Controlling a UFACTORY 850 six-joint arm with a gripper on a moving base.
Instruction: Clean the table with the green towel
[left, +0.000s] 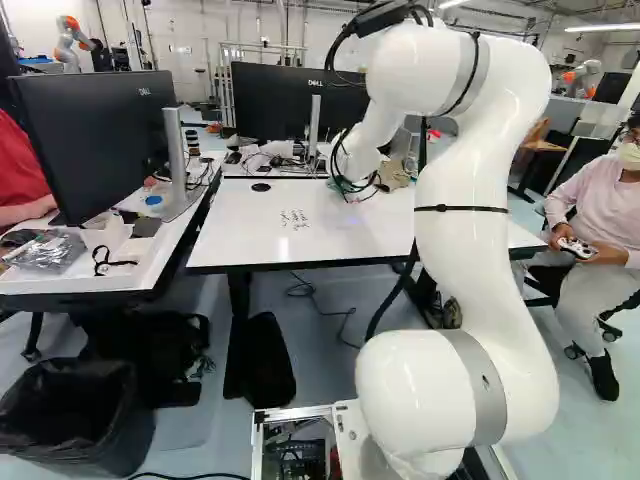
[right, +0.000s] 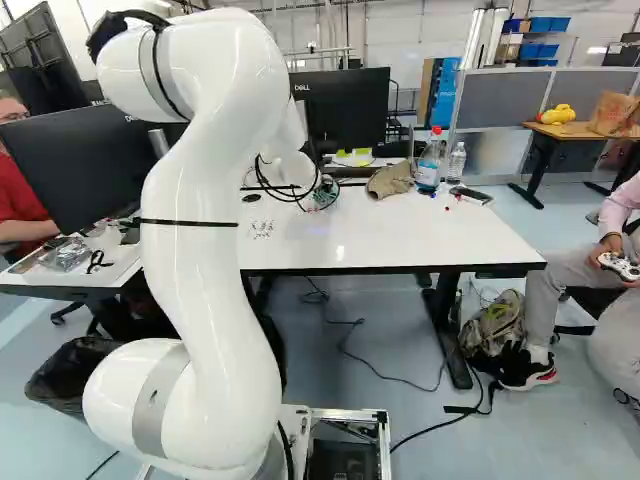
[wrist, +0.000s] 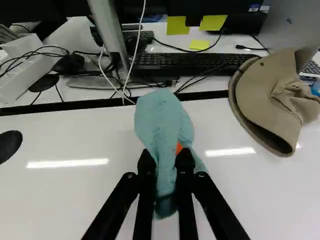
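Note:
In the right base view my gripper (right: 322, 190) is low over the far part of the white table (right: 400, 238), partly hidden by the arm and loose cables. The wrist view shows the gripper (wrist: 166, 162) shut on the green towel (wrist: 162, 117), which is bunched between both fingers and sticks out ahead of them. Whether the towel touches the tabletop, I cannot tell. Dark handwritten marks (left: 295, 218) are on the table, left of the gripper in the left base view.
A tan hat (wrist: 267, 102) lies beside the towel. Bottles (right: 429, 165) stand at the table's far side. Beyond its far edge are a keyboard (wrist: 195, 63), cables and a monitor (right: 345, 105). A seated person is right of the table. Another robot (left: 75, 45) stands far back.

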